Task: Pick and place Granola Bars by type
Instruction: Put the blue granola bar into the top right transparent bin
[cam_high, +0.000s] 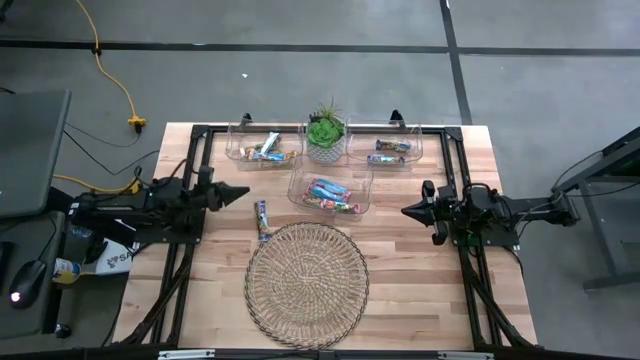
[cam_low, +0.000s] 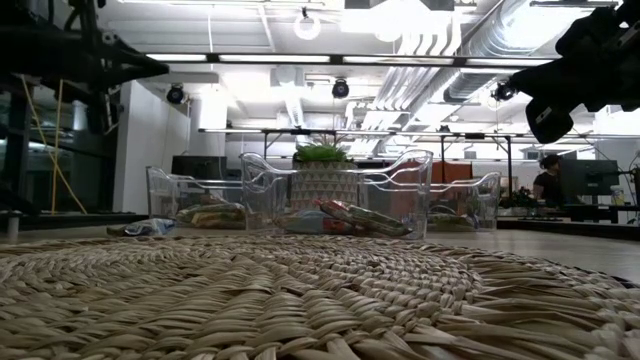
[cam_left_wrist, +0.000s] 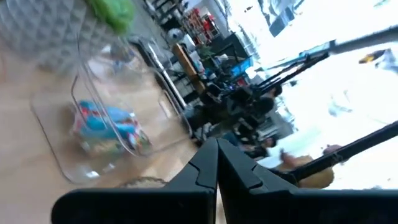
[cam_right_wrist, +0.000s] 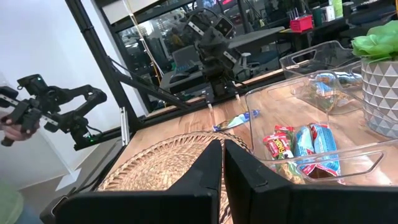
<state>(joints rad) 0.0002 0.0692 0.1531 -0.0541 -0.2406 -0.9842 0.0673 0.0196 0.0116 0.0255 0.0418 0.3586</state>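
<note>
Bars (cam_high: 330, 194) in blue and red wrappers lie in the middle bin (cam_high: 330, 191), which sits on the table (cam_high: 410, 290) just beyond the wicker tray (cam_high: 307, 285). More bars (cam_high: 265, 151) lie in the left rear bin (cam_high: 263, 145), and a few (cam_high: 388, 151) in the right rear bin (cam_high: 385, 145). One loose bar (cam_high: 262, 219) lies on the bare wood, between the left gripper (cam_high: 243, 192) and the tray rim, close to the rim. A potted plant (cam_high: 326, 131) stands between the two rear bins, behind the middle bin. The left gripper hangs above the table at its left side, pointing inward; its jaws are closed and hold nothing. The right gripper (cam_high: 406, 211) hangs above the right side, pointing inward toward the middle bin; its jaws are likewise closed and empty. In the right wrist view, the closed fingers (cam_right_wrist: 211, 163) point over the tray toward the loose bar, with the middle bin and its bars beside them. In the left wrist view, the closed fingers (cam_left_wrist: 208, 167) point past the middle bin. In the low view, the tray weave fills the foreground, the bins stand in a row behind it, and the right gripper shows at the upper right.
</note>
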